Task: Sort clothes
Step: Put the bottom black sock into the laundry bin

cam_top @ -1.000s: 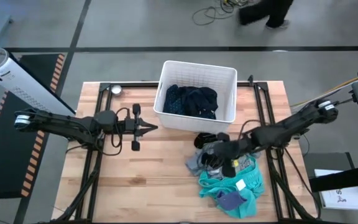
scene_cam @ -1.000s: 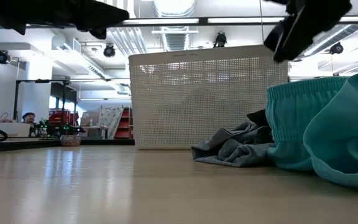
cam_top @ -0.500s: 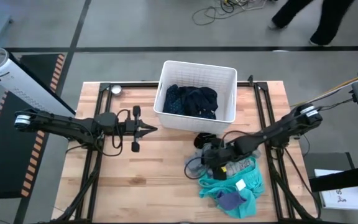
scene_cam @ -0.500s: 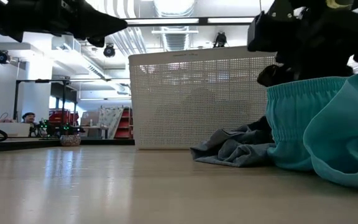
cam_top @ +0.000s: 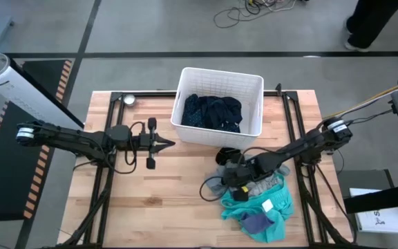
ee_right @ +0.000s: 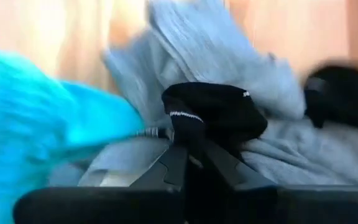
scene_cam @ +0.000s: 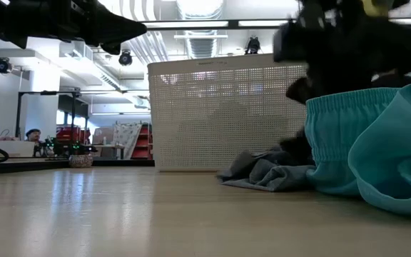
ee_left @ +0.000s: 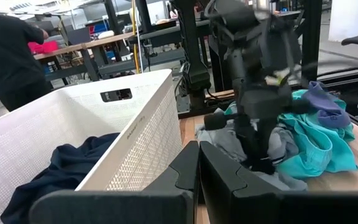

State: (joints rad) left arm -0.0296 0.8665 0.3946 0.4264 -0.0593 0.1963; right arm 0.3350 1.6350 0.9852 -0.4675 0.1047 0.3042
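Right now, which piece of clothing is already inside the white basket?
The dark navy garment alone lies in the basket; the grey, teal and purple ones remain piled on the table.

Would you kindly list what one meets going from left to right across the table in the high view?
Left gripper → white basket with the navy garment inside → right gripper down on the grey clothes → teal garment.

navy patterned garment [cam_top: 213, 112] bunched inside the basket. grey garments [cam_top: 221, 182] crumpled on the table beside a teal garment [cam_top: 276, 205] (white label up), small purple-blue piece [cam_top: 258, 223] on top of it.
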